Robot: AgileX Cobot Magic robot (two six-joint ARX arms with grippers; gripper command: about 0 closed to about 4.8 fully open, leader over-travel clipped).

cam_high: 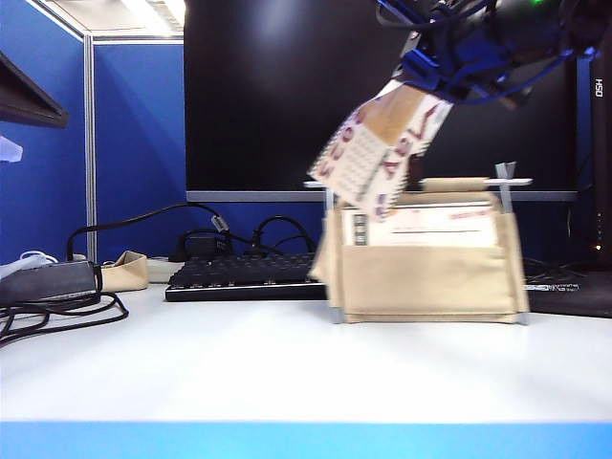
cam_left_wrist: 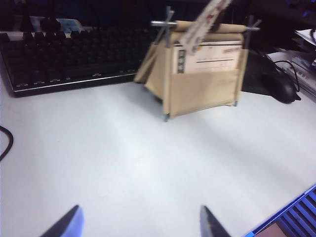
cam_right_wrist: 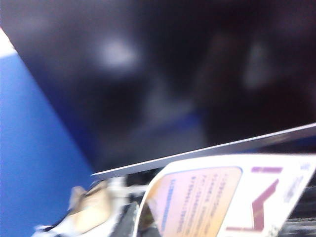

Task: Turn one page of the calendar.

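**Page lifted clear of the calendar, mid-turn**

The page (cam_high: 378, 153) hangs in the air above the calendar (cam_high: 426, 263), tilted, its upper corner caught by the right end effector (cam_high: 421, 72) at the top of the exterior view. The fingertips themselves are hidden in the dark tangle of arm and cable, yet the sheet plainly hangs from that spot, so the right end effector reads as pressed together on the page. The sheet's lower end is near the silver rod frame (cam_high: 330, 206), apparently still bound there; that is likely why it is held high and slanted, so that it can swing over the top rather than tear. Red lettering shows on the face turned to the exterior camera. In the right wrist view the page (cam_right_wrist: 222, 197) fills the near field, blurred, with the black monitor (cam_right_wrist: 173, 74) behind.

The calendar stands upright on the white counter (cam_high: 287, 363), just in front of the keyboard (cam_high: 244, 277), with the next sheet (cam_high: 435, 228) showing above its beige pouch (cam_high: 430, 282).

The right arm reaches in from above, its wrist held about level at the sheet. The left end effector (cam_left_wrist: 138, 222) hovers some way above bare counter well short of the calendar, its fingers (cam_left_wrist: 66, 224) spread and holding nothing, seemingly just kept out of the way.
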